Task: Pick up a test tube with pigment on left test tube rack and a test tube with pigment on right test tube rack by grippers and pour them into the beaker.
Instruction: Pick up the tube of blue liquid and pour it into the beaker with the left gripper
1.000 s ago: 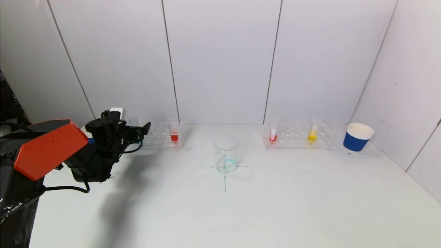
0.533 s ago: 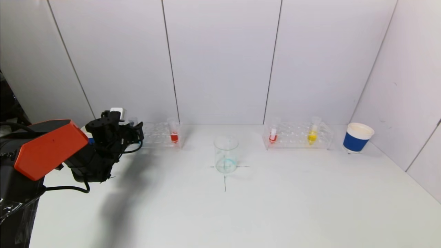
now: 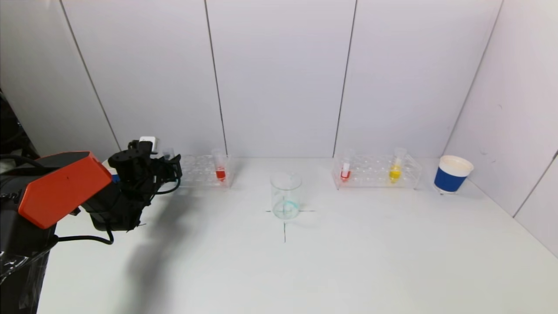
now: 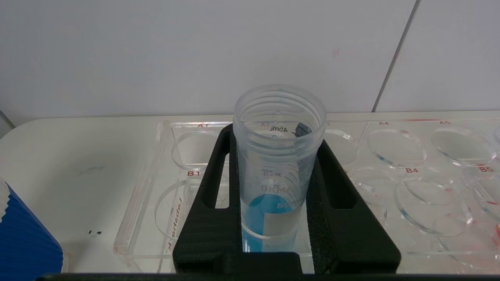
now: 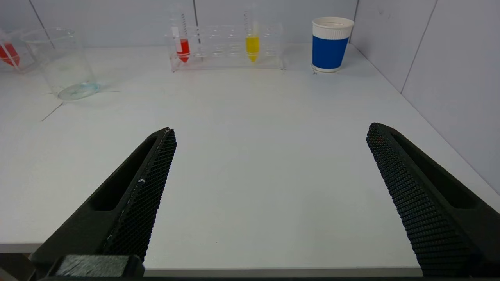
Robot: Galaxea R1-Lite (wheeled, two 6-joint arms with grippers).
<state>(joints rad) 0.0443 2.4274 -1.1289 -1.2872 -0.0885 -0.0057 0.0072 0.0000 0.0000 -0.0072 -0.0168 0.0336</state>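
My left gripper (image 3: 172,163) (image 4: 278,164) is shut on a clear test tube with blue pigment (image 4: 275,171) that stands in the left end of the left rack (image 3: 200,171) (image 4: 390,156). A tube with red pigment (image 3: 220,168) stands at that rack's right end. The right rack (image 3: 377,172) (image 5: 228,48) holds a red tube (image 3: 345,170) (image 5: 183,47) and a yellow tube (image 3: 395,169) (image 5: 252,46). The glass beaker (image 3: 286,195) (image 5: 62,62) stands between the racks on a cross mark, with a blue trace at its bottom. My right gripper (image 5: 269,164) is open and empty over the table's near edge, out of the head view.
A blue and white paper cup (image 3: 452,174) (image 5: 331,43) stands right of the right rack, near the side wall. Another blue cup (image 4: 23,238) stands just left of the left rack. White wall panels close the back and right of the table (image 3: 305,261).
The left gripper's fingers closed from open onto the blue tube at the left rack. The arm has held still since. Nothing else moved.
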